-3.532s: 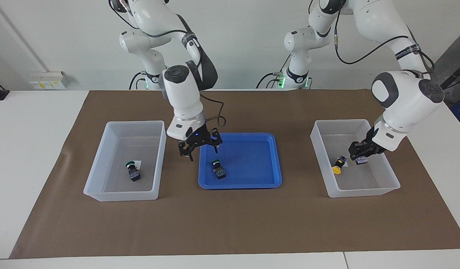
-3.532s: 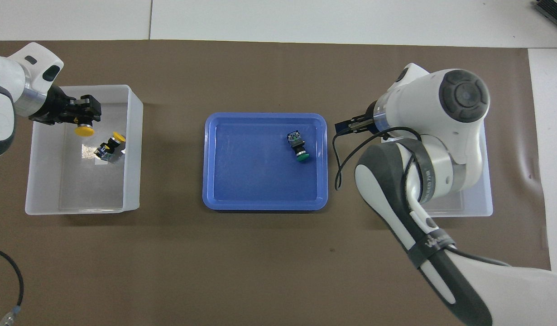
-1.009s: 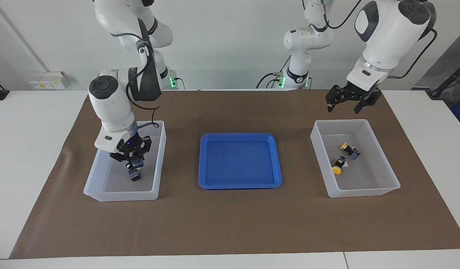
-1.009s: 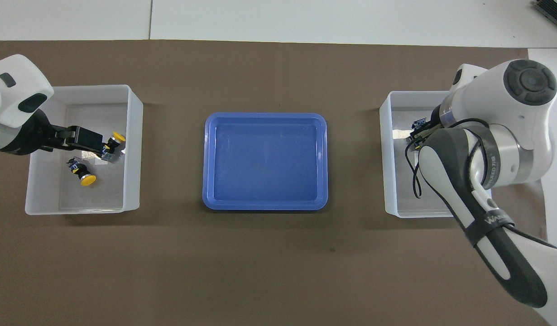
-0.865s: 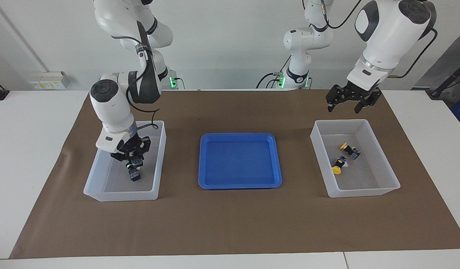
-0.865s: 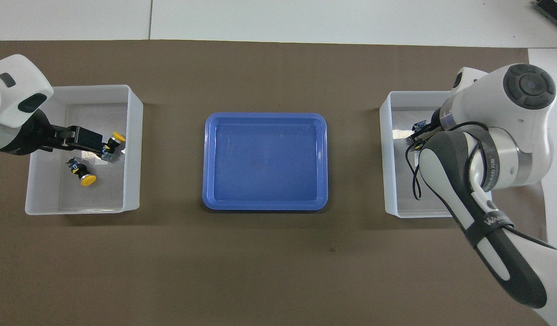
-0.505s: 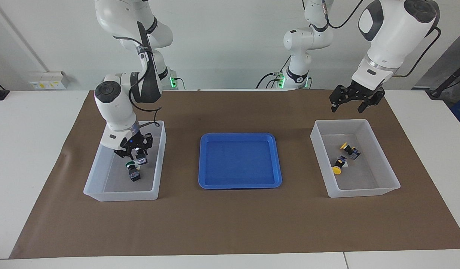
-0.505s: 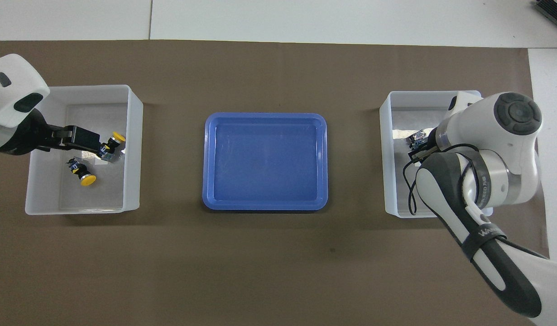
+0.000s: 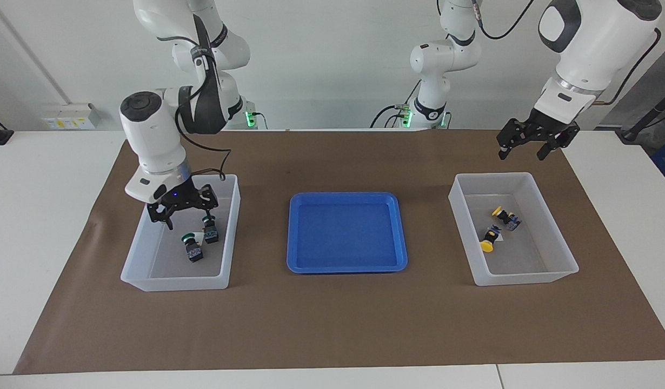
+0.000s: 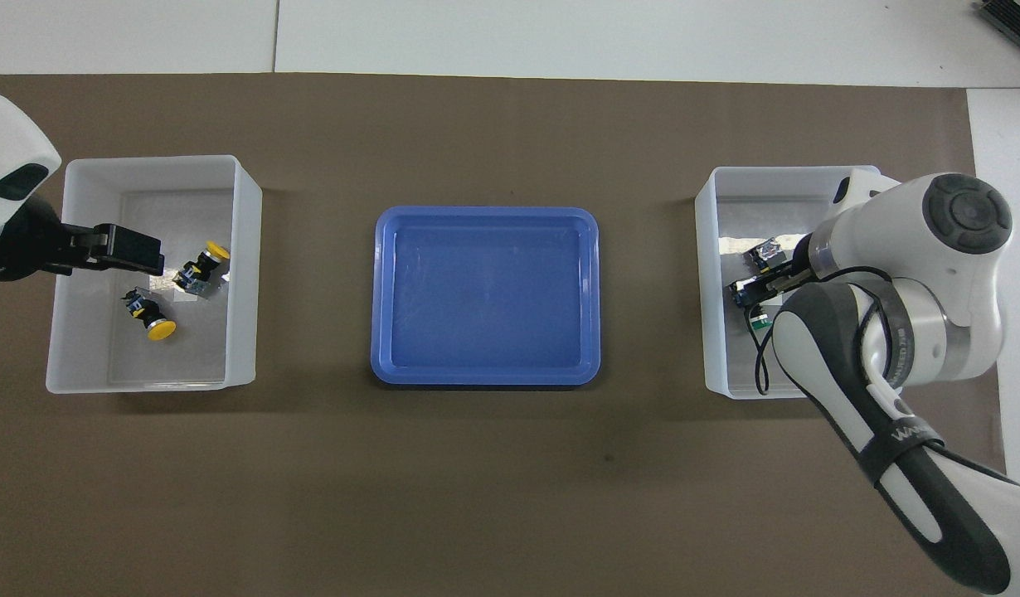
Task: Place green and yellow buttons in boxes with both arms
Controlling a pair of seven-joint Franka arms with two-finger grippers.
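Observation:
Two green buttons (image 9: 193,249) (image 9: 209,232) lie side by side in the box (image 9: 178,283) at the right arm's end; in the overhead view the right arm partly covers them (image 10: 763,255). My right gripper (image 9: 182,215) hangs open just above them, holding nothing. Two yellow buttons (image 9: 506,217) (image 9: 489,239) lie in the box (image 9: 527,278) at the left arm's end, also visible from overhead (image 10: 201,267) (image 10: 148,317). My left gripper (image 9: 521,154) is open and empty, raised high over that box.
A shallow blue tray (image 9: 346,195) with nothing in it sits between the two boxes on the brown mat (image 9: 332,324). The right arm's forearm (image 10: 875,398) crosses over its box in the overhead view.
My right gripper opened, dropped the second green button into its box and rose a little. The left gripper drifted up and toward its own end of the table.

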